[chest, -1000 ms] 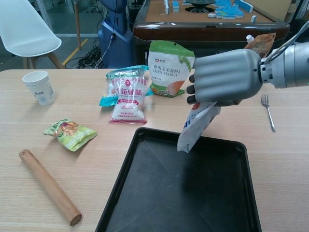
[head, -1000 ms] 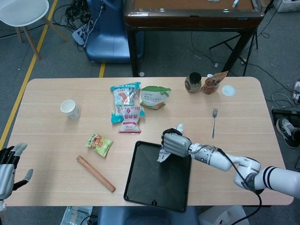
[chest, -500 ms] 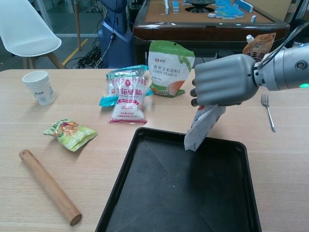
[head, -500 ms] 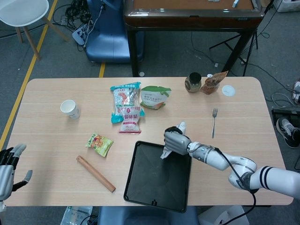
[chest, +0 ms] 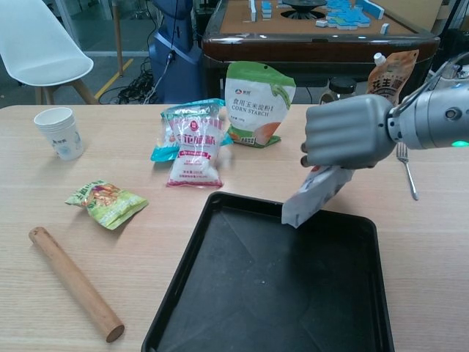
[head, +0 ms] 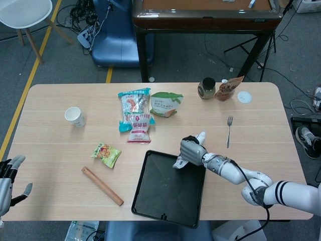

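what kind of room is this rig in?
Probably a lab or workshop, not a kitchen: a light wooden table on grey carpet, loose cables on the floor, and a mahjong-style table behind. The right robot hand holds a white packet over a black tray.

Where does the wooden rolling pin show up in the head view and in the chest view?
Head view: the wooden rolling pin lies lower left of centre, left of the black tray.
Chest view: the pin lies bottom left.
Shared landmark: the green snack packet just beyond it.
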`<state>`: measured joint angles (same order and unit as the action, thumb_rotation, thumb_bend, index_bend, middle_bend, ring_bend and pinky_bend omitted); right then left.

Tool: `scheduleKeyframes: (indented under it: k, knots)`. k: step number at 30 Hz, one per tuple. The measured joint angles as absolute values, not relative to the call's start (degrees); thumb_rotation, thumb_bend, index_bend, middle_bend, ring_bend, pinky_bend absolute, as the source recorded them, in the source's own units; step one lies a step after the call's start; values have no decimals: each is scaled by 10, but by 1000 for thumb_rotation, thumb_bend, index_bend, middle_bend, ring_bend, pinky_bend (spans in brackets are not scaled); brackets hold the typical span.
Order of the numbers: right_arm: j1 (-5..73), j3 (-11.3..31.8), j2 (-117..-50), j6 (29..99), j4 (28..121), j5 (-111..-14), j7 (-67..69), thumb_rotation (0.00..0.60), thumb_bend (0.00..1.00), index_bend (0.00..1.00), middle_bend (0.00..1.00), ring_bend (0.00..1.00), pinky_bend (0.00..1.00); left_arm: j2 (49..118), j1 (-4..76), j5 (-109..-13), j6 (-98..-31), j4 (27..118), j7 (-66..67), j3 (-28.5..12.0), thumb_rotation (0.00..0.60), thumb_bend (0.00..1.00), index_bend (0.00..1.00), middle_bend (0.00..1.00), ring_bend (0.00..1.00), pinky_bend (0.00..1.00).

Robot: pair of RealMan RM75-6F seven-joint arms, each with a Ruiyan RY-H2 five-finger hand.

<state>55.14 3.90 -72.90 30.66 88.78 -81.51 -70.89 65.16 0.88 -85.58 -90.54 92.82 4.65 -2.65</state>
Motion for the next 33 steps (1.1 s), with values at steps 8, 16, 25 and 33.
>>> scheduleKeyframes:
  k: [8, 16, 25, 33]
  knots:
    - [561, 39, -697, 339, 922, -804, -701, 600, 1000, 939, 908, 815, 928, 653, 11, -858, -903, 930, 49, -28, 600, 287, 120, 135, 111, 74]
    - [594, 16, -699, 311, 917, -803, -748, 600, 1000, 960, 915, 815, 928, 656, 12, -855, -900, 930, 53, -28, 600, 287, 120, 135, 110, 74]
    - [641, 4, -704, 290, 931, -761, -819, 600, 1000, 971, 920, 815, 928, 660, 8, -852, -903, 924, 49, -28, 600, 288, 120, 135, 110, 73]
    - [664, -28, -746, 300, 912, -675, -871, 600, 1000, 976, 928, 815, 928, 662, -1, -847, -911, 913, 33, -27, 600, 288, 120, 135, 110, 74]
